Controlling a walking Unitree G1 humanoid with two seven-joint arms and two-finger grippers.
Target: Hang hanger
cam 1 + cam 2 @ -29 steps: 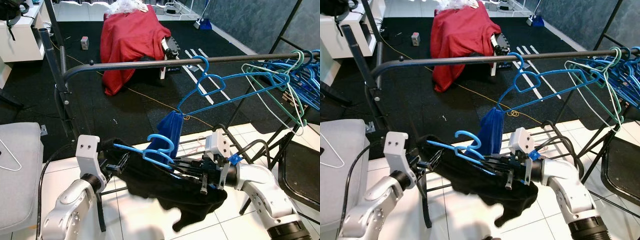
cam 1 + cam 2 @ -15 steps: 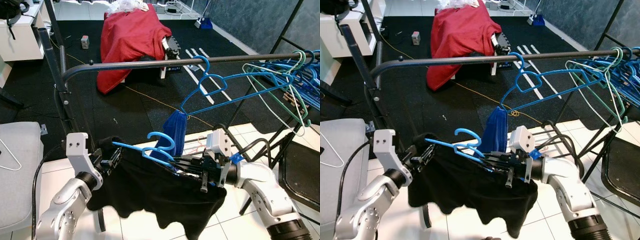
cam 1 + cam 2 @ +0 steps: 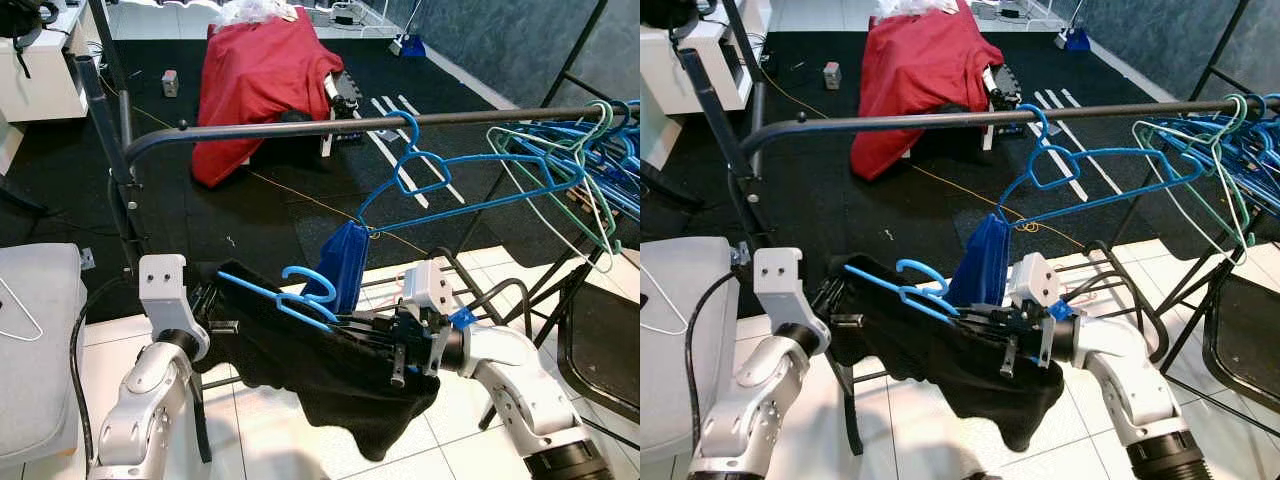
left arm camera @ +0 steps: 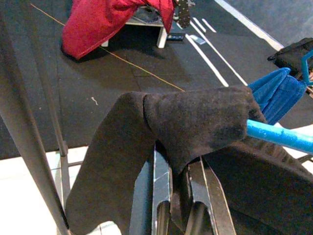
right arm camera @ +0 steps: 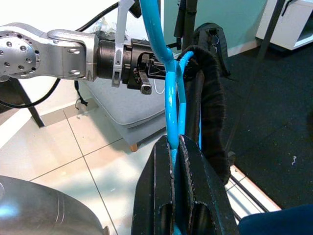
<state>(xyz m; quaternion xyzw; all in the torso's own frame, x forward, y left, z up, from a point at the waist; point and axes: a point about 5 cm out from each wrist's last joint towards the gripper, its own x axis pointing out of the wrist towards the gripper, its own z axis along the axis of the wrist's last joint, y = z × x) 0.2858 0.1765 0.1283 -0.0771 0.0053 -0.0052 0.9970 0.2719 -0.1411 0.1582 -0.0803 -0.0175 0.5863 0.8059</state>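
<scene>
Two grippers (image 3: pixel 345 322) on unlabelled hanger (image 3: pixel 290 297)

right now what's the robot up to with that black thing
It is getting a black garment on a light blue hanger ready to hang. The right gripper has its jaws shut on the hanger near its hook, and the left gripper holds the garment's far shoulder end. The hanger sits below the dark rail, not yet hooked on. Another blue hanger with a blue cloth already hangs there.
</scene>
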